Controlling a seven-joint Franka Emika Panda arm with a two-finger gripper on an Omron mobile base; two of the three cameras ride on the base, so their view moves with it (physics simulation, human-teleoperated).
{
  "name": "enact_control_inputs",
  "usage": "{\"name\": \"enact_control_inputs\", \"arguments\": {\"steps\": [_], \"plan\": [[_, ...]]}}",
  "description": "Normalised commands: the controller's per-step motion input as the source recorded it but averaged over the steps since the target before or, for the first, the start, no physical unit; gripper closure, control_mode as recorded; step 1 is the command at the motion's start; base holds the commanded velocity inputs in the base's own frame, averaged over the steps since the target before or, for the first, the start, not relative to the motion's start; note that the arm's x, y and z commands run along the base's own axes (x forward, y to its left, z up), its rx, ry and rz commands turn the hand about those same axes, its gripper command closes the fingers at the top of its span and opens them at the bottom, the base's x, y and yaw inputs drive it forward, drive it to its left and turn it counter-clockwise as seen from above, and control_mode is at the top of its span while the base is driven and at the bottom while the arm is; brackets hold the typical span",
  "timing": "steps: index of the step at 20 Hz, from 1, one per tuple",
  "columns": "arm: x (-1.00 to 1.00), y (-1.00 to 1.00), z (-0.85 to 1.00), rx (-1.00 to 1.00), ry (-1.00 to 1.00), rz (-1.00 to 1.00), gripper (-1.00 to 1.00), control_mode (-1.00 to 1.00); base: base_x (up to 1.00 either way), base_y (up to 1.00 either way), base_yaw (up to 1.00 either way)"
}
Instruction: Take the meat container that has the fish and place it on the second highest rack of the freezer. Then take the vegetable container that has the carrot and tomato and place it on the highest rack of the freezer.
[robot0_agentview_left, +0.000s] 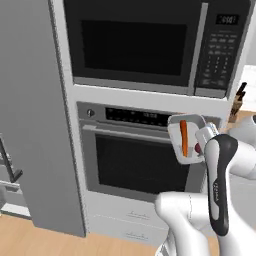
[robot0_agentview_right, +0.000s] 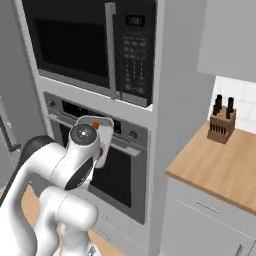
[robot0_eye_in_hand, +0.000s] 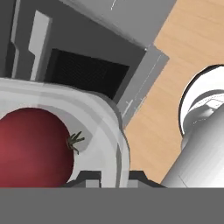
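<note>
My gripper (robot0_agentview_left: 200, 144) is shut on the right rim of the vegetable container (robot0_agentview_left: 175, 131), a pale silver-grey tray held up in front of the oven and tipped steeply so its inside faces the left base camera. The orange carrot (robot0_agentview_left: 184, 137) lies along the tray, and the red tomato (robot0_agentview_left: 198, 148) sits by the fingers. In the hand view the tomato (robot0_eye_in_hand: 30, 148) is large at the lower left inside the container's rim (robot0_eye_in_hand: 105, 118), which runs down between my gripper's (robot0_eye_in_hand: 114, 176) tips. The grey freezer (robot0_agentview_left: 35, 125) stands at the left. The meat container and fish are out of view.
A black-glass oven (robot0_agentview_left: 135, 160) is right behind the tray, with a microwave (robot0_agentview_left: 135, 45) above it and white drawers (robot0_agentview_left: 125, 220) below. To the right is a wooden counter (robot0_agentview_right: 225, 165) with a knife block (robot0_agentview_right: 221, 125). The freezer's dark handle (robot0_agentview_left: 11, 167) is at the far left.
</note>
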Motion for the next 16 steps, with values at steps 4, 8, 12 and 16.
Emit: {"name": "enact_control_inputs", "arguments": {"steps": [4, 8, 12, 16], "plan": [[0.0, 0.0, 0.0, 0.0, 0.0, 0.0, 1.0, 1.0, -0.04, 1.0, 0.62], [0.0, 0.0, 0.0, 0.0, 0.0, 0.0, 1.0, 1.0, 0.0, 1.0, 0.58], [0.0, 0.0, 0.0, 0.0, 0.0, 0.0, 1.0, 1.0, 0.25, 1.0, 0.42], [0.0, 0.0, 0.0, 0.0, 0.0, 0.0, 1.0, 1.0, 0.61, 0.91, 0.16]]}}
